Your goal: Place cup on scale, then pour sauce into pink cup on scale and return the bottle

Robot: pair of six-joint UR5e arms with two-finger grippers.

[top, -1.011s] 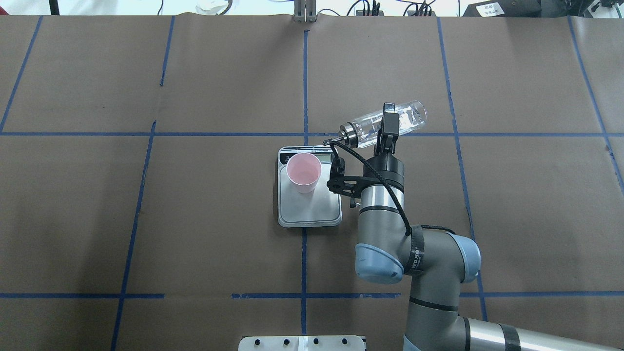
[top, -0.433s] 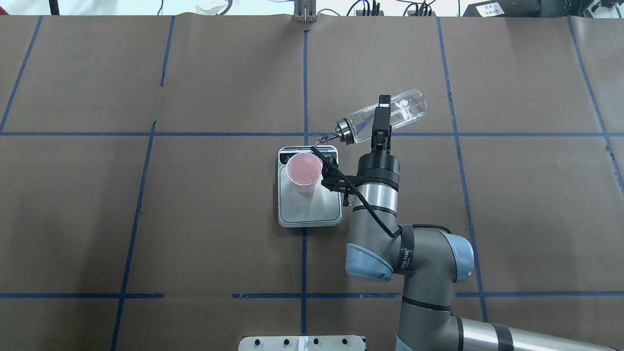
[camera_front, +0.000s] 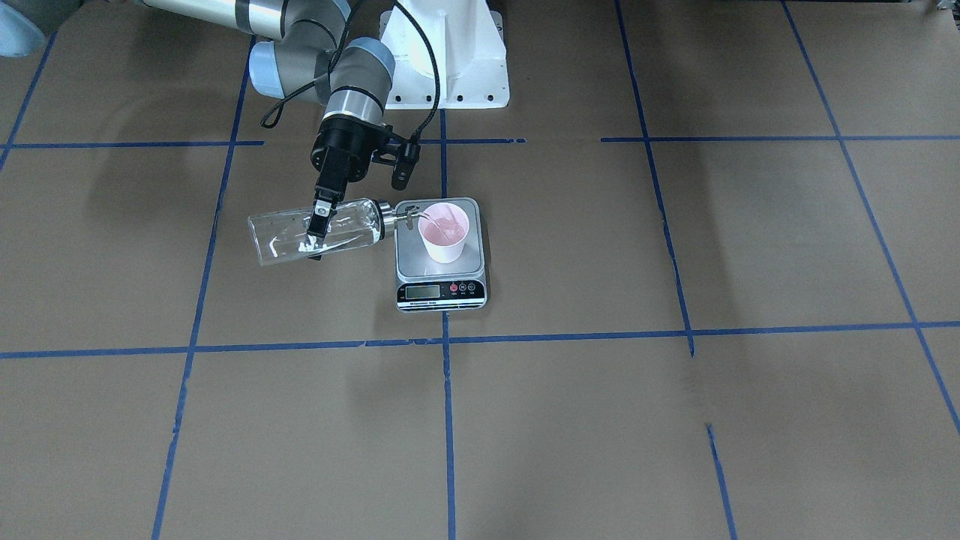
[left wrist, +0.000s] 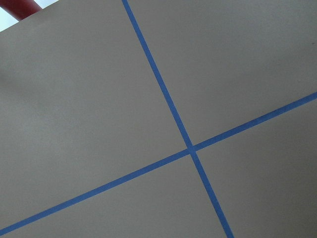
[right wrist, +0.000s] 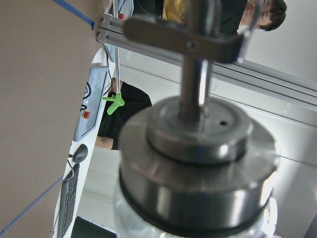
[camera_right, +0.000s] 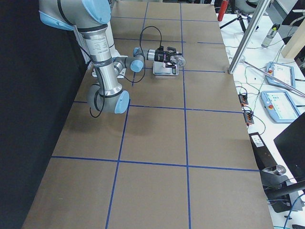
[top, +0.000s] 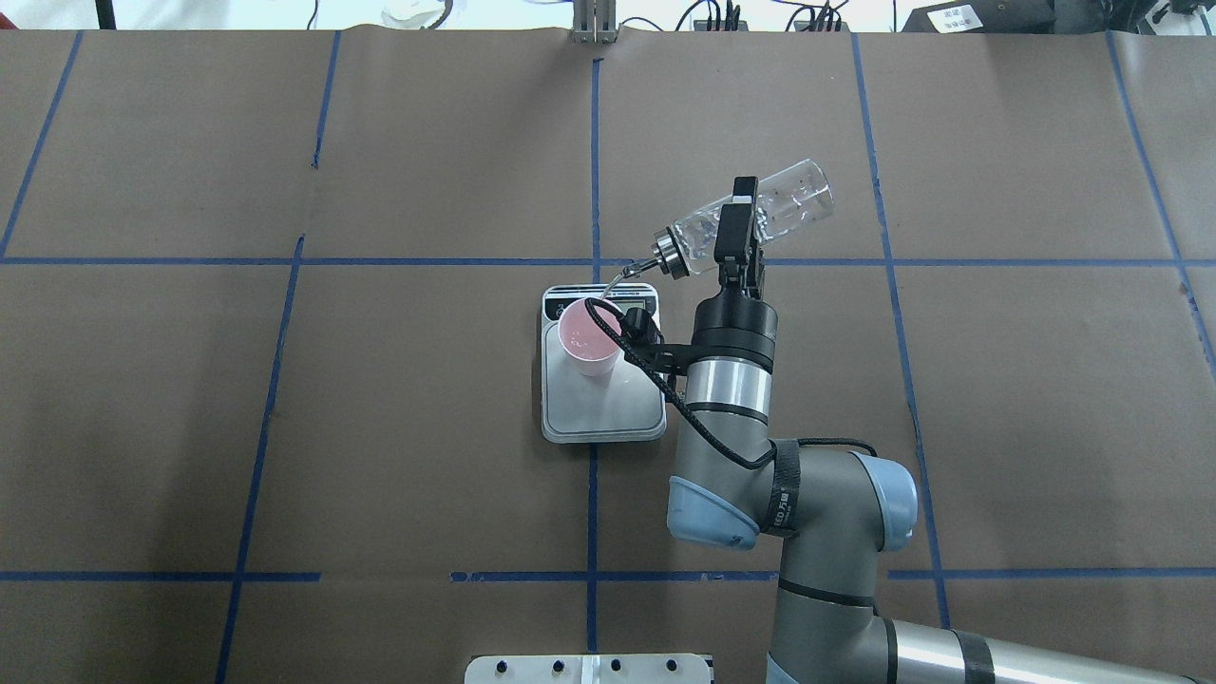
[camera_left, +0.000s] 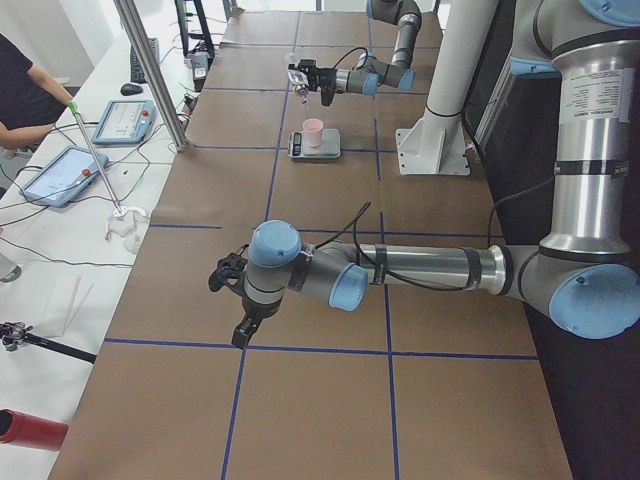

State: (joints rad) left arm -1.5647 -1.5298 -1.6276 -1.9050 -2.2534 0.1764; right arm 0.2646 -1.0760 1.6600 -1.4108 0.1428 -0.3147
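Cup placement looks done to you: the pink cup [top: 591, 334] stands upright on the far half of the scale [top: 602, 408], within the silver platform. Pouring appears to be the step in hand, and returning the bottle is left.

Start at the left. The left arm is held high over the table [top: 285, 427], well apart from the scale. Its left hand [camera_left: 244, 326] shows only in the side view, so you cannot tell whether its fingers are apart or together. Its wrist camera gives you mostly brown table and crossing blue tape.

Moving right, you reach the cup. The thin metal spout [top: 622, 275] comes down at its far rim. From the front, pale glints inside the cup suggest sauce [camera_front: 444, 223] is landing, though you cannot judge how much. The scale's display [camera_front: 421, 292] is too small to read.

Further right, the glass bottle [top: 793, 199] is held off the table, tilted with its collar low toward the cup and its base raised away.

The right hand [top: 739, 220] is clamped on the bottle's body near mid-length, one finger crossing its top. The right arm comes in from the lower right. Its wrist stands just beside the scale's right edge, and the hand points away from the robot's base.
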